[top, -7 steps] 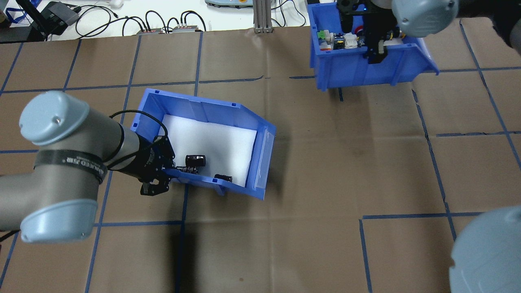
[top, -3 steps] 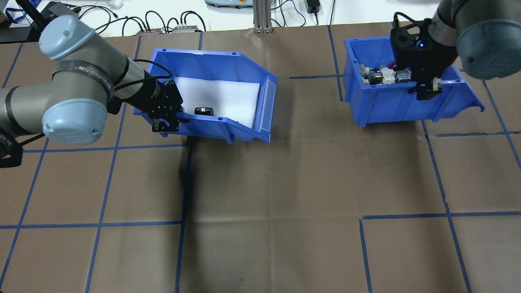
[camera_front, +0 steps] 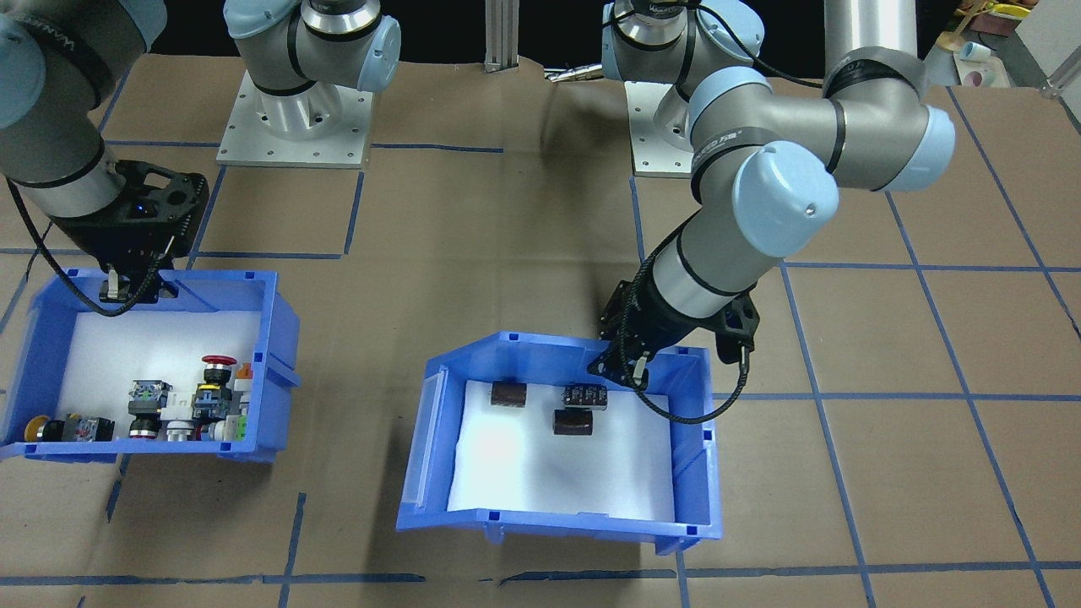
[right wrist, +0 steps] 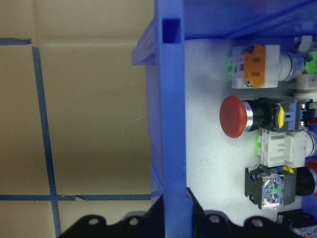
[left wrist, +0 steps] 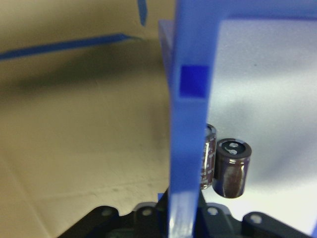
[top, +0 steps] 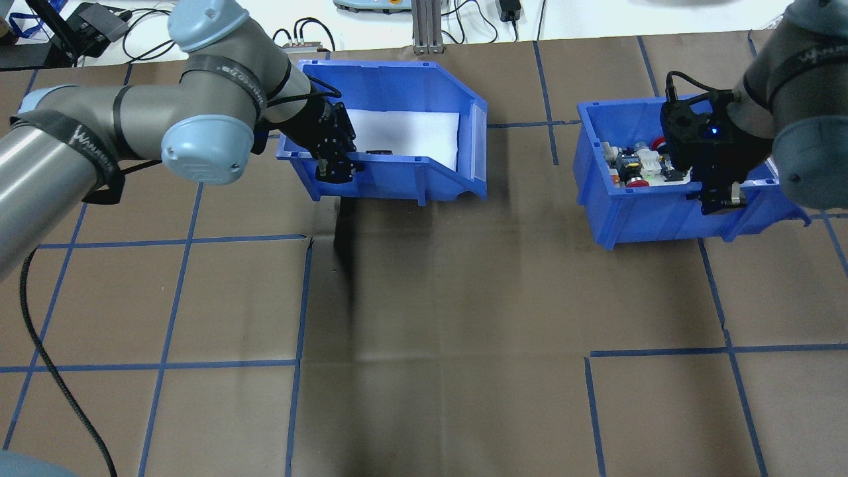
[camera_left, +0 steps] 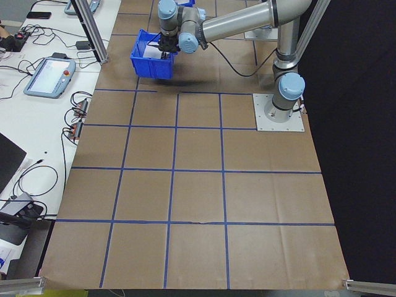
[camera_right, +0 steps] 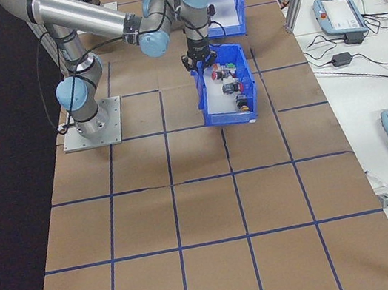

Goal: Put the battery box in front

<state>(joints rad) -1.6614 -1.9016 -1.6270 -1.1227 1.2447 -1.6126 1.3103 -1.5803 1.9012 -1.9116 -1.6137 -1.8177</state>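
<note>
Left pincer clamped on battery box near wall; right pincer clamped on switch bin wall.

you see a table covered in brown paper, marked into squares by blue tape lines. along its far edge runs a white bench with black cables, teach pendants and an aluminium post. beyond the table's near side it's dark.
</note>
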